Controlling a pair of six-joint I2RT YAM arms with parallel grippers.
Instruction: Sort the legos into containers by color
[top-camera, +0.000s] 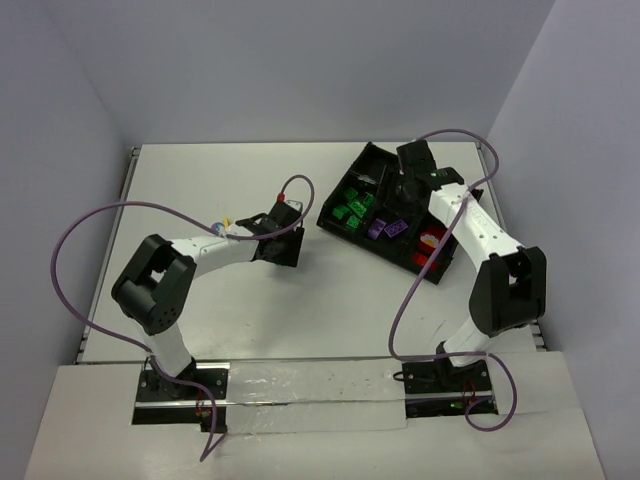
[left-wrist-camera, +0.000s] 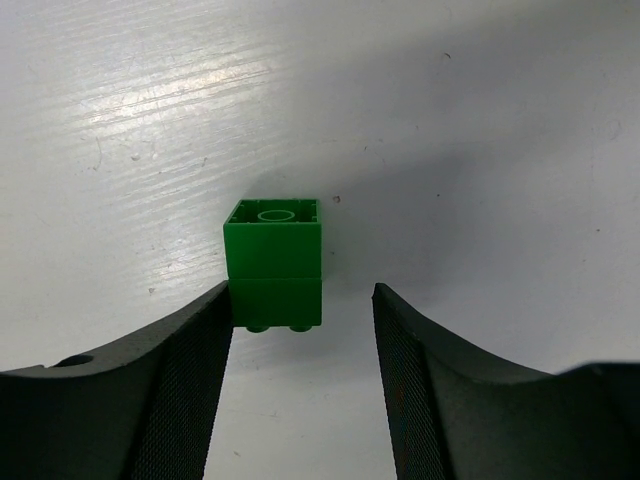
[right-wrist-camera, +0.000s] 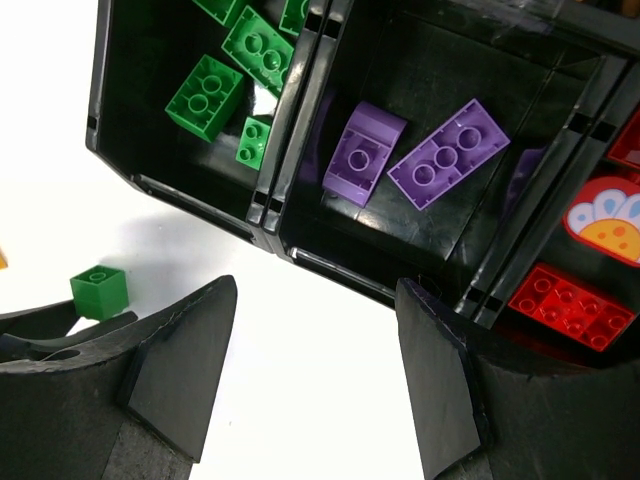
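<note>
A green lego (left-wrist-camera: 273, 265), two bricks stacked and lying on its side, rests on the white table between the tips of my open left gripper (left-wrist-camera: 303, 300), close to its left finger (left-wrist-camera: 190, 370). It also shows in the right wrist view (right-wrist-camera: 99, 291). In the top view the left gripper (top-camera: 280, 248) hides it. The black tray (top-camera: 333, 218) holds green legos (right-wrist-camera: 205, 97) in one bin, purple legos (right-wrist-camera: 448, 153) in the one beside it and red legos (right-wrist-camera: 570, 300) further along. My right gripper (right-wrist-camera: 315, 290) is open and empty over the tray's edge (top-camera: 413, 158).
Small yellow and blue pieces (top-camera: 226, 226) lie by the left forearm. A picture brick (right-wrist-camera: 605, 218) sits in the red bin. Grey walls close in the table on the left, back and right. The purple cables loop over both arms.
</note>
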